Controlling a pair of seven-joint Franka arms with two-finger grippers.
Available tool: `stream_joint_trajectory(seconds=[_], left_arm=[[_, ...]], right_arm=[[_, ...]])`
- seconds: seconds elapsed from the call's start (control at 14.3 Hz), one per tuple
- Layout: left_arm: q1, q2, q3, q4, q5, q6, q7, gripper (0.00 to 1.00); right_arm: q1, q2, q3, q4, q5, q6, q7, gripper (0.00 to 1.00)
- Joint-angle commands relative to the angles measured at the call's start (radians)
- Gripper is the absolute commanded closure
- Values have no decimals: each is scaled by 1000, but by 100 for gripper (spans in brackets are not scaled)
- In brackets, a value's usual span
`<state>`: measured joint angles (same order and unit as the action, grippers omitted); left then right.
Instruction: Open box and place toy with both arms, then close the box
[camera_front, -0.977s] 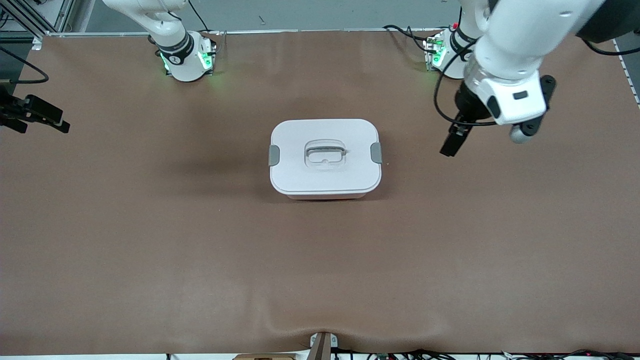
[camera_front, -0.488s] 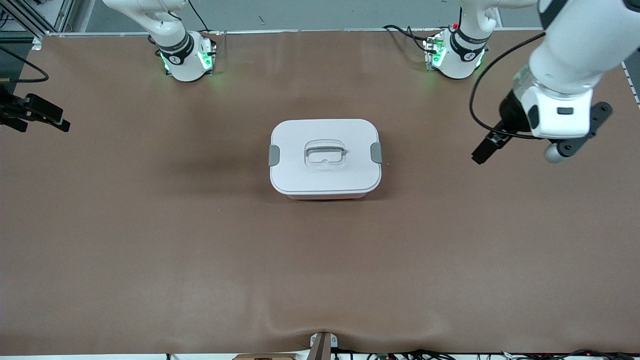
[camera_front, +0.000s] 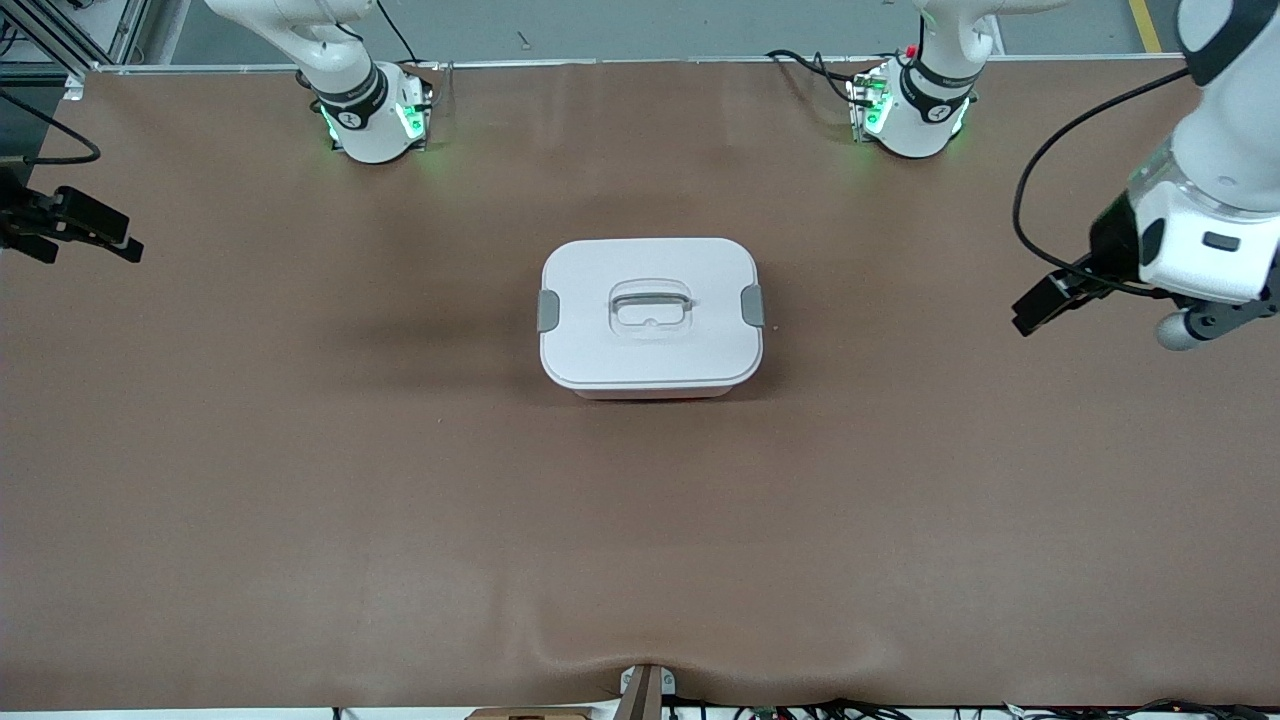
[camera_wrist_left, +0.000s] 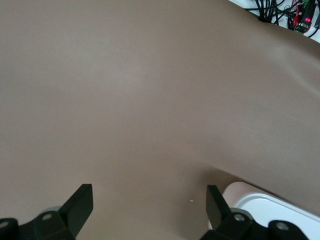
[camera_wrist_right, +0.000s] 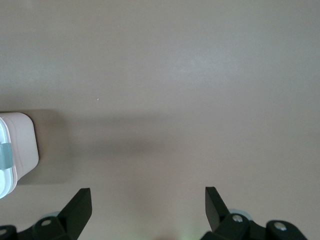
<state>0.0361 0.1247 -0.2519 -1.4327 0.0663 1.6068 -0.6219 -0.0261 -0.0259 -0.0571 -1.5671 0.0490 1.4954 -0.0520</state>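
The box (camera_front: 650, 318) sits shut mid-surface, white lid (camera_front: 650, 275) on and both grey clips (camera_front: 548, 310) down; no toy shows anywhere, so judging by that it is likely inside and the job near done; the left tool (camera_wrist_left: 149, 207) hangs with fingers spread and empty, well clear toward its own end; the right tool (camera_wrist_right: 148, 207) likewise gapes empty at its end; the brown surface (camera_front: 300, 500) lies between each tool and the box.

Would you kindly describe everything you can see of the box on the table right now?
The box is a rounded-rectangular container with a white plastic lid, a grey clip at each short end and a recessed centre handle. A thin strip of pinkish base shows under the lid's near edge. It sits closed and flat near the middle of the brown table. Nothing touches it.
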Motion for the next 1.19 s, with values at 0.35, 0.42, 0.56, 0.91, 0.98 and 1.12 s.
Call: stream_joint_trajectory(seconds=[0.35,0.42,0.56,0.91,0.98,1.12], left_arm=[[25,-31,-4,2,-32,-19,149,0],[27,-31,-4,2,-34,-18,151,0],[28,-33,-3,2,-32,-19,149,0],[16,-60,89,-3,-42,-103,380,0],[16,-72,106,-6,-58,-110,443,0],[10,-91,141,-6,-83,-110,516,0]], right_arm=[[2,-16,3,-2,-14,-11,7,0],[2,-16,3,-2,-14,-11,7,0],[2,-16,3,-2,-14,-11,7,0],[2,-16,3,-2,-14,-11,7,0],[2,-16,3,-2,-14,-11,7,0],[2,-16,3,-2,-14,-11,7,0]])
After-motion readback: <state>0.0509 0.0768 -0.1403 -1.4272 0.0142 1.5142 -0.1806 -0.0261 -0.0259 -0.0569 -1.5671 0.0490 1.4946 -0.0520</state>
